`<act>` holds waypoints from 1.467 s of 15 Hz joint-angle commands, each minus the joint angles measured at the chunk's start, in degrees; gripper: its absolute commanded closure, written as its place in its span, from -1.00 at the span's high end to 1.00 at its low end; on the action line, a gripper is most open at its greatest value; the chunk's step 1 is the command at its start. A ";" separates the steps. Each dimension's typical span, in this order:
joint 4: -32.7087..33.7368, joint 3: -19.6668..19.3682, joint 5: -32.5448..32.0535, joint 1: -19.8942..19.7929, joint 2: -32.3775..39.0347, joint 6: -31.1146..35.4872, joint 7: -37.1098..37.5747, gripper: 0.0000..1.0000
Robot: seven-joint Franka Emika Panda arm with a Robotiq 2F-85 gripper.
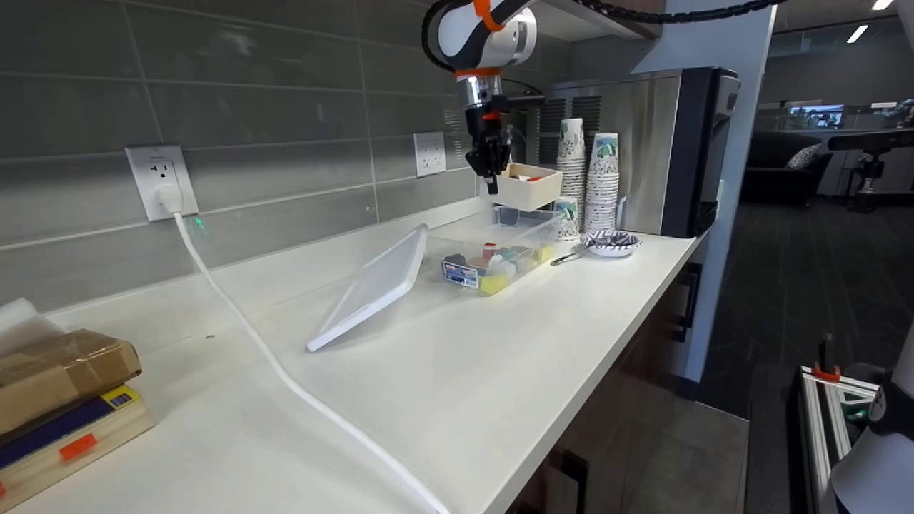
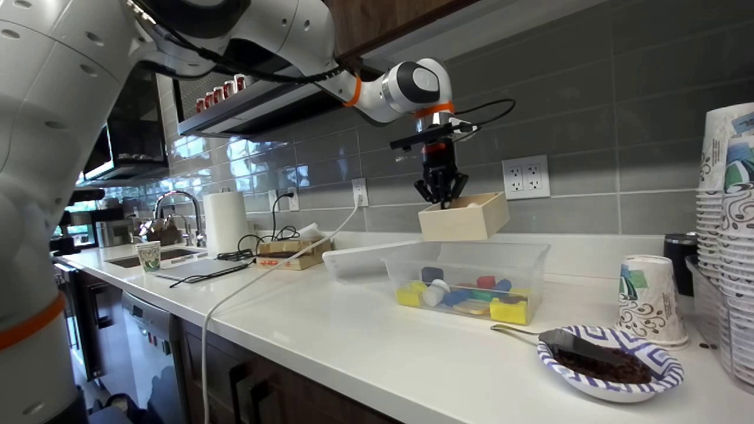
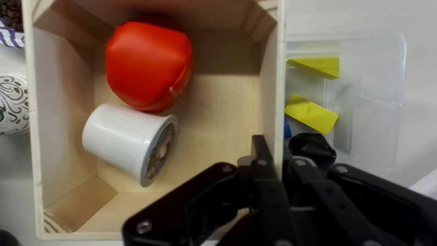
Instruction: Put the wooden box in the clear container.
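Note:
The wooden box (image 2: 450, 226) is pale and open-topped; it also shows in an exterior view (image 1: 527, 193). In the wrist view the box (image 3: 222, 106) holds a red soft block (image 3: 146, 65) and a small white pod cup (image 3: 119, 135). My gripper (image 2: 446, 202) is shut on one side wall of the box, one finger inside and one outside. It shows in the wrist view (image 3: 277, 150) too. The box hangs in the air, slightly tilted, above the clear container (image 2: 406, 274). The container (image 3: 397, 89) holds several coloured blocks on its floor and has no lid on.
A white lid (image 1: 378, 285) leans beside the container. Stacked paper cups (image 1: 601, 185), an upside-down cup (image 2: 651, 300) and a patterned bowl (image 2: 612, 386) with a dark utensil stand nearby. A white cord (image 1: 300, 389) crosses the counter. The tiled wall (image 2: 559, 118) is behind.

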 commanded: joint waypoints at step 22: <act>17.19 3.12 4.08 -3.33 17.38 -6.50 -2.46 -0.97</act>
